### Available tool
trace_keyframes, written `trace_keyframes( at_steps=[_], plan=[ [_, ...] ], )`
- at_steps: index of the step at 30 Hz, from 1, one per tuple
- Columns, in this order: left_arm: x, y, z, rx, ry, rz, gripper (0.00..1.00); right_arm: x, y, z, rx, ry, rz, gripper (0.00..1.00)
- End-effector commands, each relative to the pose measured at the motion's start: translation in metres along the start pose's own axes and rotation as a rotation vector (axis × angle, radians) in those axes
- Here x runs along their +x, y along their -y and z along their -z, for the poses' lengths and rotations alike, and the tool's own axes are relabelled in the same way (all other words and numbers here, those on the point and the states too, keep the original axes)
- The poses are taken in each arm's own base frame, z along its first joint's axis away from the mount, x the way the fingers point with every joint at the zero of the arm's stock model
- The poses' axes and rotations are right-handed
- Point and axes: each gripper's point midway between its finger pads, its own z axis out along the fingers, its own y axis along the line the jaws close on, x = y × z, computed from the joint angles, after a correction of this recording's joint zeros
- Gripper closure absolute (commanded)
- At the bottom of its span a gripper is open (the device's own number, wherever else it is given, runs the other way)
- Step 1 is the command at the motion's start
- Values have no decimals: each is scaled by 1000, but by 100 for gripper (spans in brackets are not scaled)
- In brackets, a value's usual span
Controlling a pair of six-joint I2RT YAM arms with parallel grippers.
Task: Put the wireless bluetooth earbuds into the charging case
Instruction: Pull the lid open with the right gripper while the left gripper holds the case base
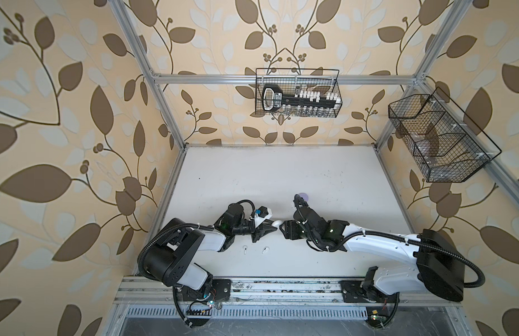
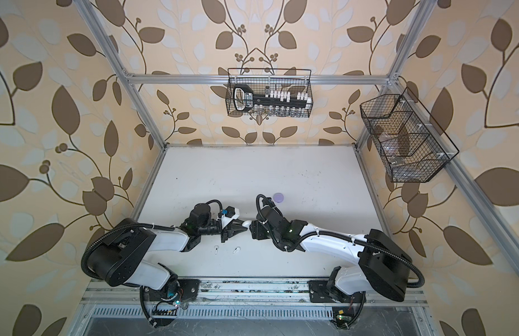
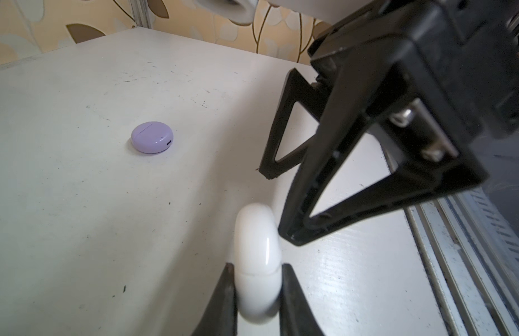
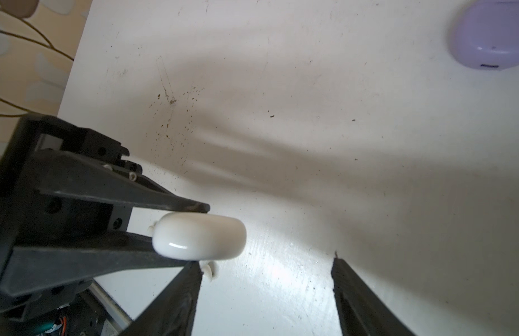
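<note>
Left gripper (image 3: pixel 257 269): jaws clenched on the white charging case (image 3: pixel 256 232), a glossy round shell held on edge with its lid seam shut. Right gripper (image 4: pixel 265 261): jaws released, spread and empty, one tip just beside the case's free rim; contact cannot be told. In both top views the grippers meet nose to nose over the worktop (image 1: pixel 281 171), the left arm (image 1: pixel 205 241) pointing to 3 o'clock and the right arm (image 1: pixel 374 244) to 9 o'clock. Near earbud (image 1: pixel 265 249): white, tiny, stemmed, lying loose on the worktop at 7 o'clock of the held case. Far earbud (image 1: pixel 245 249): alike, toward 8 o'clock. Lavender case (image 2: pixel 279 197): shut, lying flat between 1 and 2 o'clock.
</note>
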Motion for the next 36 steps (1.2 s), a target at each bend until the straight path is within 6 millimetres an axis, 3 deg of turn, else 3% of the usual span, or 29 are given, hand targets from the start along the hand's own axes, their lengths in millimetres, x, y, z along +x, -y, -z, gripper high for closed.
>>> trace_keyframes(
  at_steps=[1, 28, 36],
  plan=[
    [-8, 12, -4, 57, 18, -54, 88, -11, 1, -1, -8, 40, -24, 29],
    [-3, 20, -7, 72, -13, -93, 89, -35, 30, 12, 31, 88, -66, 29],
    [-4, 18, -7, 56, -11, -96, 89, -4, 12, 24, -20, 24, 21, 28]
  ],
)
